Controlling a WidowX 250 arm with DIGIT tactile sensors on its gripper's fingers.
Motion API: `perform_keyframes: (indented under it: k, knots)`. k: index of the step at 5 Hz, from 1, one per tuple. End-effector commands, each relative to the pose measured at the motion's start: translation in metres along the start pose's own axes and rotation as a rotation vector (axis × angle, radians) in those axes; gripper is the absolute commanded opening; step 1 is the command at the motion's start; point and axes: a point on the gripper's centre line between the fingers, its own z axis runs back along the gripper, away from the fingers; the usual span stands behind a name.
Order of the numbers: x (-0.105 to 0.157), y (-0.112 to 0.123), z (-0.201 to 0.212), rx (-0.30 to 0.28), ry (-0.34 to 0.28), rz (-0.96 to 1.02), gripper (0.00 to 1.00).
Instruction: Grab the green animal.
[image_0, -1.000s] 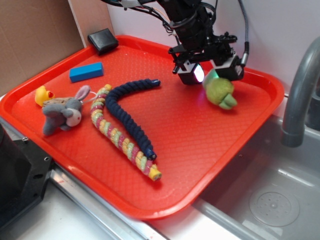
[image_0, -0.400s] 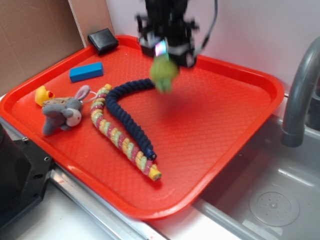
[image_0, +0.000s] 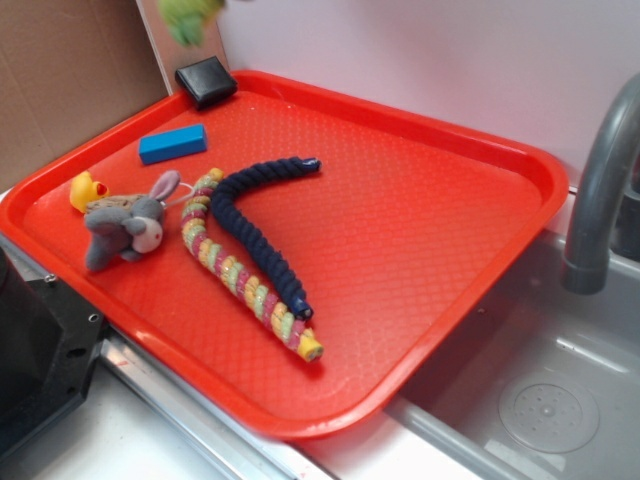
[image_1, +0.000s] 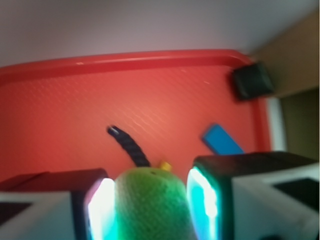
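Exterior overlooks red tray (image_0: 520, 160); wrist looks down

Between your fingers (image_1: 202, 200) there is no room: the green animal (image_1: 152, 202) fills the gap. Below them lies the red tray (image_1: 65, 115), with ropes on it. Ahead of the fingertips the navy rope (image_1: 129, 145) lies; off to their right, the blue block (image_1: 221, 140) and black box (image_1: 252, 81).

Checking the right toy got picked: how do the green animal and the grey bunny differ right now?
The green animal is lime and rounded, held between the fingers above the tray; the grey bunny is grey with long ears, lying untouched near the tray's left edge. Both are small plush toys.
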Motion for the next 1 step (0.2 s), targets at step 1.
perform_keyframes:
  k: [1]
  knots:
    - [-0.0354,0.0302,0.0669,-0.027,-0.122,0.032,0.00]
